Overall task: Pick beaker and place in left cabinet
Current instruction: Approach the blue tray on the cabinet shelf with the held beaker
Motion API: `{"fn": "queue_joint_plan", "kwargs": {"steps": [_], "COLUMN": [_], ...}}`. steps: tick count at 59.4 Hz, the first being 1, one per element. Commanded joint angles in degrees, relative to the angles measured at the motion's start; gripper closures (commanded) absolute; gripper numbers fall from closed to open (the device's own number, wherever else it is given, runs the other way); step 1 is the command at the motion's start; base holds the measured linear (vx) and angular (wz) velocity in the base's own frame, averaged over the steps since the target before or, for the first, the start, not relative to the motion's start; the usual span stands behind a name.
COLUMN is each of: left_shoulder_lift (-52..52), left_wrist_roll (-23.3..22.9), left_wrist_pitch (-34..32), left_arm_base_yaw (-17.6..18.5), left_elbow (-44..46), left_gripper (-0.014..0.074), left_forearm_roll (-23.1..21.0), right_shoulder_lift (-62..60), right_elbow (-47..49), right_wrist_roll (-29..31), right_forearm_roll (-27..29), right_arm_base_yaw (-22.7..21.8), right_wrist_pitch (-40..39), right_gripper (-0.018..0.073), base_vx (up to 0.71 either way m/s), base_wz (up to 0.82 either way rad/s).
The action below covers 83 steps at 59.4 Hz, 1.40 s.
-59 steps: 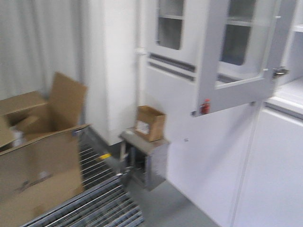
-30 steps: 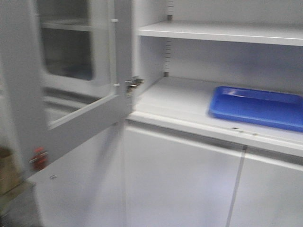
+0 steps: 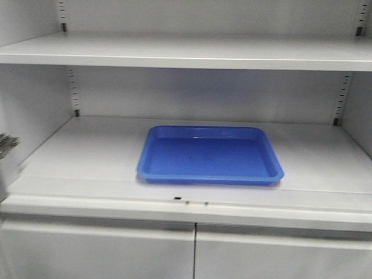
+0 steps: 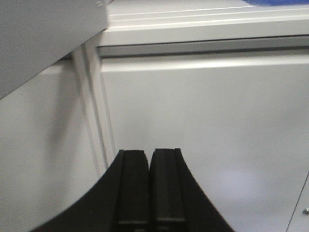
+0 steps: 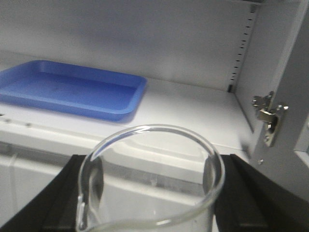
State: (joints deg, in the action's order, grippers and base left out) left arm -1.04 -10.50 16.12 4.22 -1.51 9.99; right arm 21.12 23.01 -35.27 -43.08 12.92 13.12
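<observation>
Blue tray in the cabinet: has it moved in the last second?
No. The blue tray keeps its place in the cabinet, right of the left shelf rail; only the camera swung round.

On the lower shelf [image 3: 81, 157] of the left cabinet [image 3: 192, 93], tray [image 3: 209, 156] lies centred near the front edge, beneath the upper shelf [image 3: 186, 55]. In the right hand [image 5: 150, 203], beaker [image 5: 149, 181] sits before that shelf, right of tray.
</observation>
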Motion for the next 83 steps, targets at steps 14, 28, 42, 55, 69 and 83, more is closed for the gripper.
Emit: {"fn": "queue_joint_plan", "kwargs": {"steps": [14, 28, 42, 55, 69, 83], "left_shoulder_lift": [-0.5, -0.5, -0.5, -0.5, -0.5, -0.5], "left_wrist_roll": [-0.2, -0.2, -0.2, -0.2, -0.2, -0.2], "left_wrist_pitch": [-4.7, -4.7, -4.7, -4.7, -4.7, -4.7], "left_arm_base_yaw": [0.0, 0.0, 0.0, 0.0, 0.0, 0.0], "left_elbow": [0.6, 0.6, 0.6, 0.6, 0.6, 0.6], "left_gripper": [0.0593, 0.0593, 0.0593, 0.0593, 0.0593, 0.0593], "left_forearm_roll": [0.0, 0.0, 0.0, 0.0, 0.0, 0.0], "right_shoulder_lift": [0.6, 0.6, 0.6, 0.6, 0.6, 0.6], "right_elbow": [1.8, 1.8, 1.8, 1.8, 1.8, 1.8], "right_wrist_roll": [0.3, 0.3, 0.3, 0.3, 0.3, 0.3], "right_forearm_roll": [-1.4, -1.4, -1.4, -1.4, -1.4, -1.4], "right_arm_base_yaw": [-0.4, -0.4, -0.4, -0.4, -0.4, -0.4], "right_wrist_pitch": [-3.5, -3.5, -3.5, -3.5, -3.5, -3.5], "right_gripper": [0.0564, 0.0564, 0.0564, 0.0564, 0.0564, 0.0564], "base_vx": [0.32, 0.31, 0.28, 0.22, 0.12, 0.03], "base_wz": [-0.25, -0.02, 0.07, 0.02, -0.04, -0.01]}}
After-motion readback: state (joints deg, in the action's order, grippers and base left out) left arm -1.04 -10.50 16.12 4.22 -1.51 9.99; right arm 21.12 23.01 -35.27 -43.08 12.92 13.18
